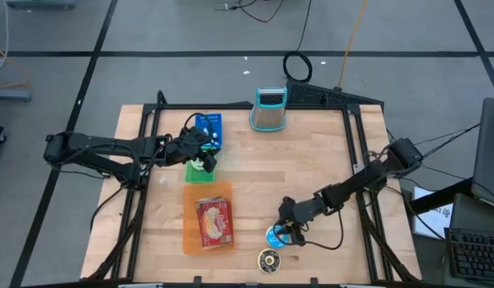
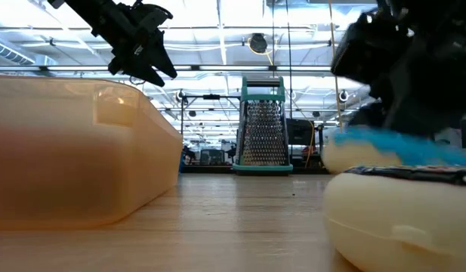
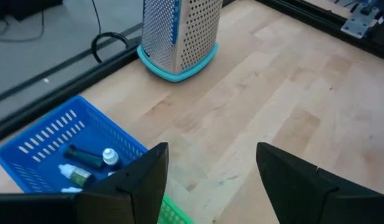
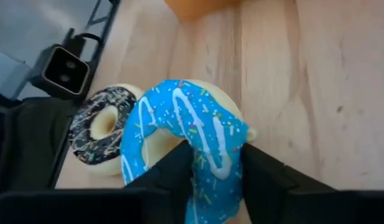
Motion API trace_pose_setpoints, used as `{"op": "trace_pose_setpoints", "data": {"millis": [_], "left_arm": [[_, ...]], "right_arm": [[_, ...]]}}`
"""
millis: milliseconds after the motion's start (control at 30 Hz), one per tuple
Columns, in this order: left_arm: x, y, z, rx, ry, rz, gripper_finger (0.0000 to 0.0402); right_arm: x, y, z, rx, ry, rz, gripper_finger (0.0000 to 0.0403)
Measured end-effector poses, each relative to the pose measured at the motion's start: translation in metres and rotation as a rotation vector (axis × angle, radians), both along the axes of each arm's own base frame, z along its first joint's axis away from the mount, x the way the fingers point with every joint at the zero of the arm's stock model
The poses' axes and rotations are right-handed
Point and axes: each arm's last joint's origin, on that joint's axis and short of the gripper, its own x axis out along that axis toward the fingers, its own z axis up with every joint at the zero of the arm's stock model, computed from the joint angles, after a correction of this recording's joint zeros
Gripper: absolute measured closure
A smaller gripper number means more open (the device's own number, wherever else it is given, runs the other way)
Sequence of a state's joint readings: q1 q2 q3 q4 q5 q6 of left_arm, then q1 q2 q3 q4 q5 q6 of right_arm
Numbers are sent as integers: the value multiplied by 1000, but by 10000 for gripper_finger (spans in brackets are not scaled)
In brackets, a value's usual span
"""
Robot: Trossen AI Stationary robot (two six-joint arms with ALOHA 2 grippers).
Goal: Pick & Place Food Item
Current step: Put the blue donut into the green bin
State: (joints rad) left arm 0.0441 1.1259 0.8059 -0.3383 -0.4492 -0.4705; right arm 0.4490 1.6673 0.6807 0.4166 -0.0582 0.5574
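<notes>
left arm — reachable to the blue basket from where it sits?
Probably yes. The left gripper hovers open right beside the blue basket, with nothing between them. The green item lies beside the basket, below the gripper.

blue doughnut (image 4: pixel 179 134): your right fingers (image 4: pixel 173 171) hide its lower rim
basket (image 3: pixel 48 140): small bottles and a dark tube

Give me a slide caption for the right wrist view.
Right gripper pinches the blue-iced donut beside a chocolate donut on the wooden table.
</notes>
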Motion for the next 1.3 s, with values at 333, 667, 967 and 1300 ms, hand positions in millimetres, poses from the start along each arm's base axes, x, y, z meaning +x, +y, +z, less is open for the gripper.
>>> {"op": "trace_pose_setpoints", "data": {"millis": [333, 667, 967, 1300], "left_arm": [[2, 0, 3, -67, -84, 45, 156], [24, -1, 10, -69, -271, 29, 156], [79, -11, -24, -52, -359, -219, 156], [108, -13, -47, 88, -447, -314, 156]], "right_arm": [[0, -20, 47, -115, -244, 66, 367], [-1, -60, 84, -565, -474, -51, 373], [2, -96, 89, -1011, -386, -311, 375], [6, -112, 98, -1082, -429, -413, 373]]}}
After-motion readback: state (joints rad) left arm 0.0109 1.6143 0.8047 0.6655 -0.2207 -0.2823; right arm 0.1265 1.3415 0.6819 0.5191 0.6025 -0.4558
